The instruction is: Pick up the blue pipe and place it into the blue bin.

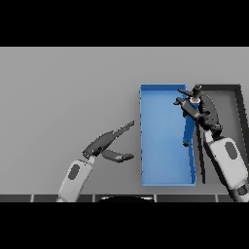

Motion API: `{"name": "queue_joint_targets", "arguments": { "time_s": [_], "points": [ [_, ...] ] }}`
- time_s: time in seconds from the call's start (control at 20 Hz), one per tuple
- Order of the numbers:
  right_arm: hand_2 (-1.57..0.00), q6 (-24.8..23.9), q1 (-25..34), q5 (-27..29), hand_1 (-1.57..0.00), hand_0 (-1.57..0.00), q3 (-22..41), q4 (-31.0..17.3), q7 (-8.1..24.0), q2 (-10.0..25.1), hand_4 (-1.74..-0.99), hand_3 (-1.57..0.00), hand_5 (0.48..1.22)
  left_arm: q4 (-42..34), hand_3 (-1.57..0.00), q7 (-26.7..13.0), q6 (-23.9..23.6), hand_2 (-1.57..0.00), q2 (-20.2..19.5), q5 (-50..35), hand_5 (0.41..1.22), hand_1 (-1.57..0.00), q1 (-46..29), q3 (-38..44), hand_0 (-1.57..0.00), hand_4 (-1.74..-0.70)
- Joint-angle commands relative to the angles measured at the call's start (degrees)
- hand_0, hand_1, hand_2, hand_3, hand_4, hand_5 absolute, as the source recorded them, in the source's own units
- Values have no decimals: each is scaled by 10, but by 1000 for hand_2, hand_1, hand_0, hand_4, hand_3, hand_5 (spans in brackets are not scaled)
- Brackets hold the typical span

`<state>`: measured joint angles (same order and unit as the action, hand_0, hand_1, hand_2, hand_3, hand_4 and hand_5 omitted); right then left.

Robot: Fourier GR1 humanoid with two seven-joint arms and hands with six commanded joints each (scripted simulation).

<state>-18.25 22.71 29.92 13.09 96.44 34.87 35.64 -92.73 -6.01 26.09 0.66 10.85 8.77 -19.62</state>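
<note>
Right hand [200, 111] fingers seemingly grasping slim blue pipe [188, 130] over rectangular blue bin [144, 146], left hand [104, 145] fingers released.

1. From my seat I can make out the slim blue pipe [189, 127]; it hangs against the right inner wall of the rectangular blue bin [165, 168], same colour, but its outline is visible.
2. The robot's dark right hand [197, 108] covers the pipe's upper end; I cannot tell the grip.
3. The black rectangular tray [236, 104] is partly hidden behind that arm; its right rim runs close to the picture's edge.
</note>
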Motion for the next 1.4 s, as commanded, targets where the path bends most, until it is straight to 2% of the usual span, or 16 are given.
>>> {"name": "queue_joint_targets", "arguments": {
  "time_s": [0.0,0.1,0.15,0.2,0.25,0.35,0.4,0.5,0.55,0.7,1.0,1.2,1.35],
  "points": [
    [-1571,-18,-1,11,-1571,-1571,28,-9,0,25,-1741,-1127,1221,0,1,8,0,1,-2,3,420,1,-5,-3,1,-886],
    [-1571,-63,6,33,-1571,-1571,87,-30,0,55,-1741,-908,1221,-2,1,4,2,1,-5,-1,421,1,4,3,1,-883],
    [-1571,-88,11,52,-1548,-1571,118,-39,0,73,-1741,-847,1221,1,1,2,2,1,-3,1,421,1,3,0,1,-883],
    [-1339,-101,27,80,-1336,-1465,147,-54,0,96,-1678,-788,1221,-3,1,4,5,1,-8,-5,421,1,2,5,1,-882],
    [-1071,-124,45,109,-1069,-1172,185,-65,0,114,-1592,-630,1221,-9,1,4,7,1,-7,-5,422,1,-1,1,1,-881],
    [-685,-122,66,139,-684,-750,226,-78,1,138,-1413,-403,1221,-1,1,0,3,1,-4,0,425,1,2,1,1,-878],
    [-548,-110,70,142,-547,-599,236,-80,1,143,-1337,-322,1221,0,1,-2,2,1,-3,0,427,1,2,1,1,-878],
    [-350,-85,100,169,-350,-383,290,-89,1,175,-1219,-206,1137,-5,1,4,4,1,-3,-2,430,1,-3,-1,1,-879],
    [-280,-78,123,184,-279,-306,337,-89,1,197,-1175,-164,1084,-2,1,1,4,1,-4,-3,429,1,1,2,1,-881],
    [-143,-59,170,201,-143,-156,406,-99,1,215,-1083,-84,934,-4,1,4,-1,1,1,2,428,1,-4,-3,1,-886],
    [-37,-51,208,199,-37,-40,473,-105,1,228,-1046,-21,759,-9,1,3,-2,1,-1,2,428,1,-3,-2,1,-886],
    [-14,-43,220,196,-14,-16,480,-120,0,223,-1030,-8,682,-9,1,-6,-1,1,0,-2,429,1,2,0,1,-888],
    [-7,-38,225,200,-7,-8,488,-119,0,225,-1022,-4,665,-7,1,1,0,1,-3,2,431,1,-4,-2,1,-886]
  ]
}}
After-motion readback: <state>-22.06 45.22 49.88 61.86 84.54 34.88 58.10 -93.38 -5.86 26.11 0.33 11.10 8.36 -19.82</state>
